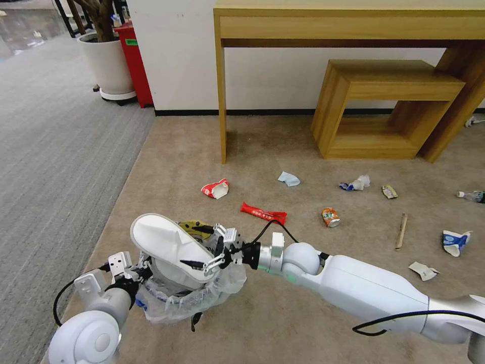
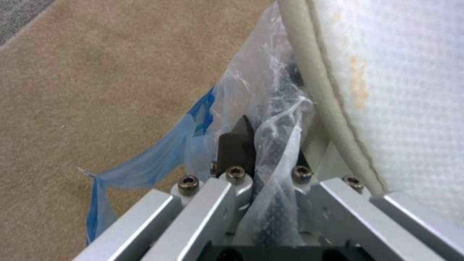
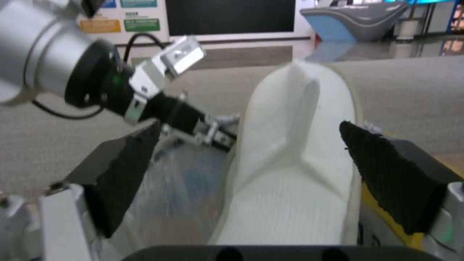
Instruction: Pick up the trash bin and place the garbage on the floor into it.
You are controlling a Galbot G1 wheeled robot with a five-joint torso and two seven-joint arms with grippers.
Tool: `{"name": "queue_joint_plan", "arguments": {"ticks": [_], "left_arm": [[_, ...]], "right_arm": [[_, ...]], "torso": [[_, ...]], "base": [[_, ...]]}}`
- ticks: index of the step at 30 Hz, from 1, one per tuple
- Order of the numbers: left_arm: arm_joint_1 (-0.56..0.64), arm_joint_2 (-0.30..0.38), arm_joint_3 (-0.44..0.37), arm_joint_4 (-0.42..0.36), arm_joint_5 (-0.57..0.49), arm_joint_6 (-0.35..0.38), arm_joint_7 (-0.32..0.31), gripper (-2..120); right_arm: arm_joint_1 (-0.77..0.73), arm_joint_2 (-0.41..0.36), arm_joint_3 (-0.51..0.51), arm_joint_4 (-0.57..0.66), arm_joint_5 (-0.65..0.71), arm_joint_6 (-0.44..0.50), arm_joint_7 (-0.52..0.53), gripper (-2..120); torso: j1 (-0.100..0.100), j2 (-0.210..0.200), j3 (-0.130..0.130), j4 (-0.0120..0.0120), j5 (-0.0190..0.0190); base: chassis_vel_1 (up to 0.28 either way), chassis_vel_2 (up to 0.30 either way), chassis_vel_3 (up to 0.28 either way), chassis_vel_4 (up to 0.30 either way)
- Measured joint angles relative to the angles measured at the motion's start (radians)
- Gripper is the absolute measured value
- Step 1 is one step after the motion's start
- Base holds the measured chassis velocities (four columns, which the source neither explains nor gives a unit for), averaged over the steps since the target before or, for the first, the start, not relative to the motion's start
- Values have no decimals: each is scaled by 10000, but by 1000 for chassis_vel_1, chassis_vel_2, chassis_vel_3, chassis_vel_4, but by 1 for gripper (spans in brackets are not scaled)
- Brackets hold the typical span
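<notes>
The trash bin [image 1: 187, 298] with its crinkly clear bag hangs low over the beige floor [image 1: 283, 323]. My left gripper [image 1: 135, 273] is shut on its rim, the bag [image 2: 270, 90] bunched between the fingers [image 2: 237, 141]. A white slipper [image 1: 166, 247] lies tilted across the bin's mouth. My right gripper [image 1: 198, 246] is open around the slipper [image 3: 295, 145], its pads [image 3: 128, 170] spread wide to either side. On the carpet lie a red wrapper [image 1: 263, 213], a crushed can [image 1: 330, 217], a wooden stick [image 1: 401, 230], a blue-white carton [image 1: 455, 241] and a small bottle [image 1: 471, 195].
A wooden desk leg [image 1: 221, 101] and a low wooden shelf [image 1: 384, 106] stand ahead by the wall. A white plant pot [image 1: 108, 65] and a red bin [image 1: 134, 60] sit at the far left on grey ribbed carpet [image 1: 50, 151]. More litter: red-white packet [image 1: 215, 188], blue scrap [image 1: 288, 178].
</notes>
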Motion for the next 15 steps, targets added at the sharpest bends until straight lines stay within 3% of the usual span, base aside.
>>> {"name": "queue_joint_plan", "arguments": {"ticks": [6,10,15], "left_arm": [[-22,-28,12,41,-4,-19,17,1],[-24,-55,39,55,4,-22,24,1],[-37,-80,48,53,8,-22,23,1]], "right_arm": [[-8,223,-262,-485,-185,93,220,73],[10,509,-622,-1036,-175,129,417,52],[166,766,-968,-1337,-65,80,574,48]], "torso": [[0,0,0,1,1],[0,0,0,0,1],[0,0,1,1,1]], "base": [[0,0,0,0],[0,0,0,0],[0,0,0,0]]}}
